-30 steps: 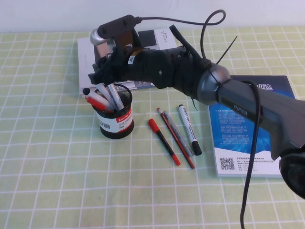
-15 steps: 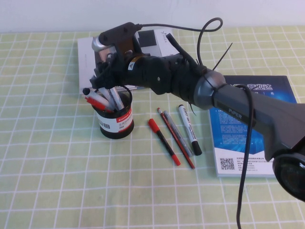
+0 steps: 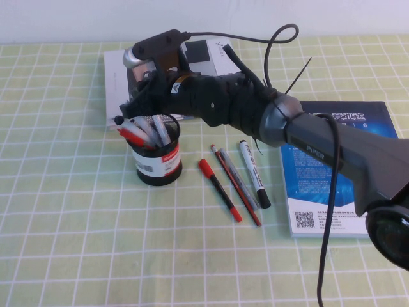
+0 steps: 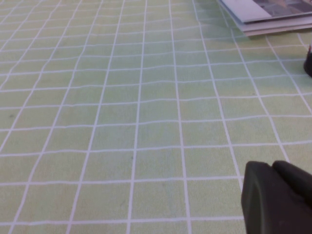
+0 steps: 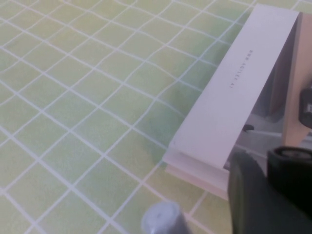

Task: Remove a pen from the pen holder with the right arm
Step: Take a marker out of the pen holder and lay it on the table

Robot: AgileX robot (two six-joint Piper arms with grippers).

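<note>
Being poised over the holder (image 3: 158, 167) and its pens (image 3: 144, 131), right hand (image 3: 136, 110), grip not discernible, left hand (image 4: 279, 196) low over surface (image 3: 77, 243), likewise unclear

The surface (image 3: 64, 243) is being covered edge to edge by a pale green cloth (image 4: 146, 122) crossed with white grid lines. It is being lit softly and evenly, and it is being backed by a plain white wall (image 3: 64, 19).

Light was bright, soft and even from above, leaving only faint shadows beside the pen holder (image 3: 157, 167) and the loose pens (image 3: 236, 182) on the checked cloth (image 3: 64, 224). Both wrist views were softer. The grey pen cap (image 5: 163, 219) near the lens was blurred, and the white booklet (image 5: 234, 97) looked washed out.
</note>
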